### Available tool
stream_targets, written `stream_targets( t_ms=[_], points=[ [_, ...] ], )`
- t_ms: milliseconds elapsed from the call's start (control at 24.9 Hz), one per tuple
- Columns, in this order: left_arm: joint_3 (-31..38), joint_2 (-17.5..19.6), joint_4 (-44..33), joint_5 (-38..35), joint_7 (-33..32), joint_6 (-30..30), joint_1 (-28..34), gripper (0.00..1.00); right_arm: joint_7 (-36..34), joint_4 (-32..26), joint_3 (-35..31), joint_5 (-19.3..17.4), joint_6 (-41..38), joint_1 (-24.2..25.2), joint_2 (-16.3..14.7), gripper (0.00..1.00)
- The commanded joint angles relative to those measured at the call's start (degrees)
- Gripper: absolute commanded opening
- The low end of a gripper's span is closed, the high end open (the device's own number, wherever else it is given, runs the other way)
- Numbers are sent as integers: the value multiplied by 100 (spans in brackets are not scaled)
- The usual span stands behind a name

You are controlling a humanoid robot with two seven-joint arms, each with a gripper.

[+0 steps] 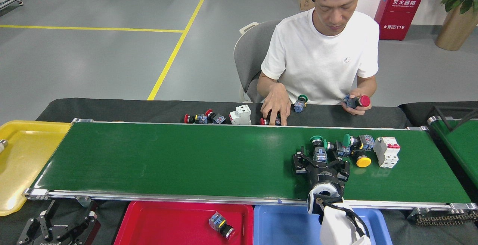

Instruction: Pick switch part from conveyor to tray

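Note:
On the right half of the conveyor (168, 159) lies a cluster of switch parts: a green-capped one with a blue body (318, 147), two more green-capped ones (354, 141), a yellow-capped one (363, 161) and a white breaker (387, 151). My right gripper (321, 162) reaches over the belt's near rail and stands open, one finger on each side of the blue body of the leftmost green-capped part. My left gripper (61, 225) rests low at the bottom left, open and holding nothing. The red tray (149, 222) holds one switch part (221, 225); the blue tray (283, 226) is beside it.
A person sits behind the belt, one hand (276, 107) on parts on the black cloth, the other holding a red-capped part (359, 101). More parts (216, 118) lie along the far rail. A yellow tray (22, 155) is at the left, a second green belt (461, 144) at the right.

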Motion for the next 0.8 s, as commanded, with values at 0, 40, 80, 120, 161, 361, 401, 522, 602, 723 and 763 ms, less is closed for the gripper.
stream_targets(
  t_ms=[0, 40, 80, 120, 161, 361, 401, 522, 602, 723, 763],
  points=[
    [8, 70, -41, -9, 43, -16, -51, 100, -32, -63, -25, -23, -102, -110, -138, 53],
    [8, 70, -41, -9, 43, -16, -51, 100, -32, -107, -25, -84, -295, -93, -173, 24],
    [8, 70, -41, -9, 43, -16, -51, 100, -24, -151, -25, -111, -480, -66, -199, 10],
    [8, 70, -41, -9, 43, -16, -51, 100, -24, -212, -25, -111, -620, -40, -199, 8],
    [8, 70, -41, -9, 43, -16, -51, 100, -24, -282, -25, -111, -682, -31, -199, 6],
    [8, 79, -32, -9, 34, -16, -51, 100, 38, -581, -16, -119, -1016, 92, -208, 6],
    [8, 79, -32, -9, 43, -16, -51, 100, 47, -669, -16, -119, -1104, 127, -208, 6],
    [8, 79, -41, -9, 34, -16, -51, 100, 170, -1284, -16, -146, -1438, 347, -261, 6],
    [8, 79, -50, -9, 25, -16, -51, 100, 416, -2005, -16, -216, -1921, 637, -287, 6],
    [-1, 79, -50, -9, 25, -34, -16, 100, 548, -3016, 1, -234, -2668, 1191, -261, 7],
    [-9, 79, -50, -9, 25, -34, 10, 100, 600, -3332, 27, -234, -2932, 1402, -261, 7]
  ],
)
